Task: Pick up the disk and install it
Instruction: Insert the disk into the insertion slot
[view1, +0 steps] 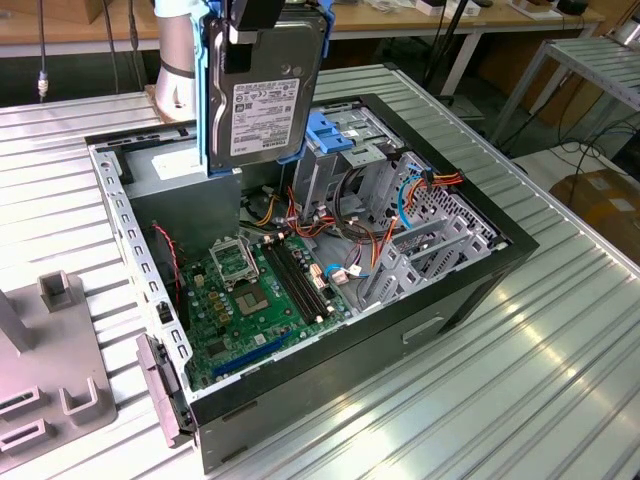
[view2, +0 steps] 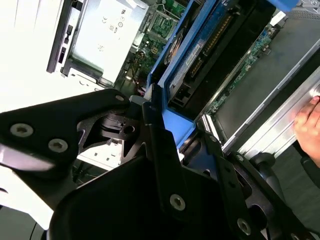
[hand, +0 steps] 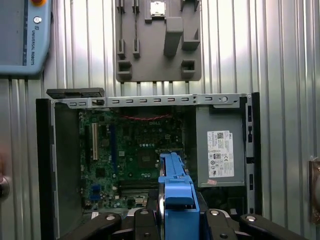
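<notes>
The disk (view1: 265, 100), a silver hard drive with a white label in a blue carrier, hangs upright in the air above the back of the open computer case (view1: 470, 290). My gripper (view1: 255, 22) is shut on its upper edge. In the first wrist view the disk's blue carrier edge (hand: 175, 192) sits between my black fingers (hand: 142, 220), over the motherboard (hand: 125, 155). In the second wrist view the disk (view2: 210, 50) runs away from my gripper (view2: 175, 132), whose jaws clamp the blue frame.
The metal drive cage with a blue latch (view1: 335, 135) stands just to the exterior view's right of the disk. A grey power-supply box (hand: 220, 150) fills one corner of the case. A grey fixture (view1: 50, 370) lies on the ribbed table. A person's hand (view2: 307, 125) is nearby.
</notes>
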